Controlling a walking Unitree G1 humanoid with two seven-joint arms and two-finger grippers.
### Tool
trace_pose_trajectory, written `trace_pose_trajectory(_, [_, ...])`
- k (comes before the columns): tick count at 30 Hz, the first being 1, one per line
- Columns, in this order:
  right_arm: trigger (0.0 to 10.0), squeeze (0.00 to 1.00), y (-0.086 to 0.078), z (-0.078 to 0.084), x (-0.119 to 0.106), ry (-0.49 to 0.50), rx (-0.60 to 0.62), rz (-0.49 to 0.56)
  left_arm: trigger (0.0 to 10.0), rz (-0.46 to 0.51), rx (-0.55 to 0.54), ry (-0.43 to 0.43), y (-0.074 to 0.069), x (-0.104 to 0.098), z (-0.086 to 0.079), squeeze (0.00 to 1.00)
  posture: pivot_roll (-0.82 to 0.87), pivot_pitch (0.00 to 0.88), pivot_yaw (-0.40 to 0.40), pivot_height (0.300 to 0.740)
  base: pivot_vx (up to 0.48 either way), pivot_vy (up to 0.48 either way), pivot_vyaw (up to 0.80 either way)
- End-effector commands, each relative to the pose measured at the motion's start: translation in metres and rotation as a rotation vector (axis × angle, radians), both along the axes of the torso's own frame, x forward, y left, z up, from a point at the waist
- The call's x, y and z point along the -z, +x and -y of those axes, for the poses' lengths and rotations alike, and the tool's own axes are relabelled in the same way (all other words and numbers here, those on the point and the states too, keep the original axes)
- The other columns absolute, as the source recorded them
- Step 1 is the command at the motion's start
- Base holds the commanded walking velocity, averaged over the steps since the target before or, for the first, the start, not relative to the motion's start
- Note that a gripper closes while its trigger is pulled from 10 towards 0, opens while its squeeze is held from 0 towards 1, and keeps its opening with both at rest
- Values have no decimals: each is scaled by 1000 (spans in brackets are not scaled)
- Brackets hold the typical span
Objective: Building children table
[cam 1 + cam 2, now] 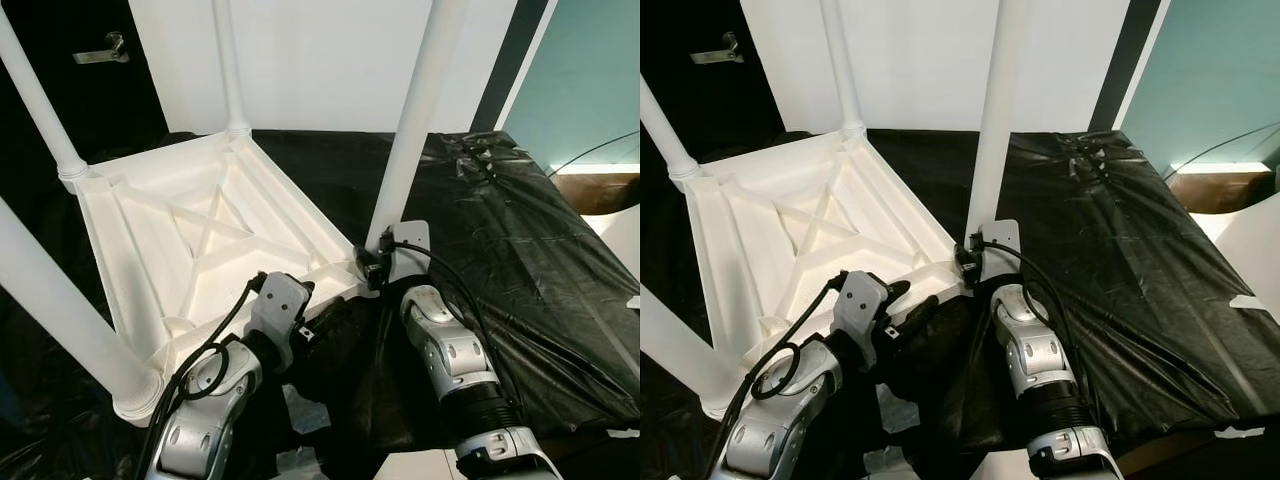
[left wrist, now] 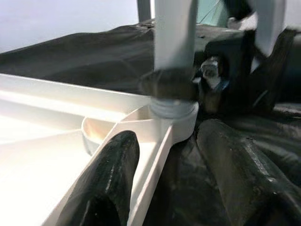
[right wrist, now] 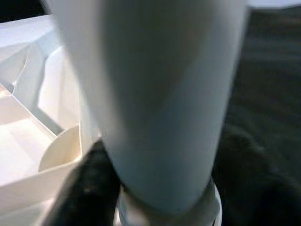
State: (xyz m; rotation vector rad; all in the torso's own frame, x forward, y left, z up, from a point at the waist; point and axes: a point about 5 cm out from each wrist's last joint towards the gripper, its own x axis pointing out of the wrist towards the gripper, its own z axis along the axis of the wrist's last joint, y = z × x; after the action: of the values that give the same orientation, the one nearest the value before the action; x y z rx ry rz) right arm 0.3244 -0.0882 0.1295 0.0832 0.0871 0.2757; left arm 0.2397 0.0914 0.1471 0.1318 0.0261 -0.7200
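1. Left gripper [image 1: 318,312] is nearest, low at the front edge of the upturned white tabletop [image 1: 190,250]. The left wrist view shows its fingers [image 2: 106,183] spread apart, one over the inside of the tabletop rim, the other outside over the black sheet [image 1: 520,260]. It grips nothing; whether the fingers touch the rim, cannot tell.
2. Right gripper [image 1: 376,268] sits just beyond, at the base of the near-right table leg [image 1: 415,120]. The right wrist view shows a black finger [image 3: 89,188] on one side of the leg [image 3: 155,94] and a dark shape on the other, so it is clenched around the leg just above the socket collar.
3. That leg stands upright in the tabletop's near-right corner socket [image 2: 174,113].
4. The tabletop lies underside up, ribs and X-brace exposed, on the black sheet, left of centre.
5. Three other white legs stand in the remaining corners: near-left [image 1: 60,320], far-left [image 1: 35,100], far-right [image 1: 228,65].
6. Behind: white wall [image 1: 330,50], dark door with a metal handle [image 1: 103,50] on the left, teal panel [image 1: 590,70] on the right.
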Motion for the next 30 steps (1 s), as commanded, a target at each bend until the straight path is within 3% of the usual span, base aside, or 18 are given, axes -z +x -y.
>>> trace_pose_trajectory(1, [10000, 1000, -2, 2, 2, 18, -24, -14, 10000, -10, -25, -7, 0, 1, 1, 0, 176, 27, -62, 740, 0, 0, 0])
trace_pose_trajectory(6, [10000, 1000, -2, 14, -8, 36, -135, 43, 10000, -12, -30, -7, -2, 1, -1, 0, 181, 29, -62, 740, 0, 0, 0])
trace_pose_trajectory(8, [10000, 1000, -3, 26, -9, 17, -244, 63, 10000, -13, -34, -4, -3, 1, -2, 0, 181, 29, -62, 740, 0, 0, 0])
trace_pose_trajectory(9, [10000, 455, -2, 31, -8, 8, -285, 64, 10000, -13, -36, -3, -3, 1, -3, 0, 184, 29, -60, 740, 0, 0, 0])
trace_pose_trajectory(12, [10000, 455, -1, 34, -8, 1, -310, 64, 10000, -13, -36, -3, -3, 0, -3, 0, 184, 29, -60, 740, 0, 0, 0])
trace_pose_trajectory(13, [10000, 0, 0, 38, -7, -15, -354, 62, 10000, -14, -37, -1, -4, 0, -4, 0, 185, 29, -57, 740, 0, 0, 0])
trace_pose_trajectory(14, [10000, 0, 0, 38, -7, -15, -354, 62, 10000, -14, -37, -1, -4, 0, -4, 0, 185, 29, -57, 740, 0, 0, 0])
trace_pose_trajectory(16, [10000, 0, 3, 47, -7, -76, -480, 68, 10000, -15, -37, 3, -4, 0, -5, 0, 187, 29, -55, 740, 0, 0, 0])
trace_pose_trajectory(24, [10000, 0, 18, 58, -12, -154, -644, 49, 10000, -9, -42, 6, -2, -2, -6, 0, 189, 21, -53, 740, 0, 0, 0])
trace_pose_trajectory(30, [10000, 0, 29, 53, -16, -222, -712, 47, 10000, -1, -45, 8, 0, -4, -6, 0, 195, 11, -56, 740, 0, 0, 0])
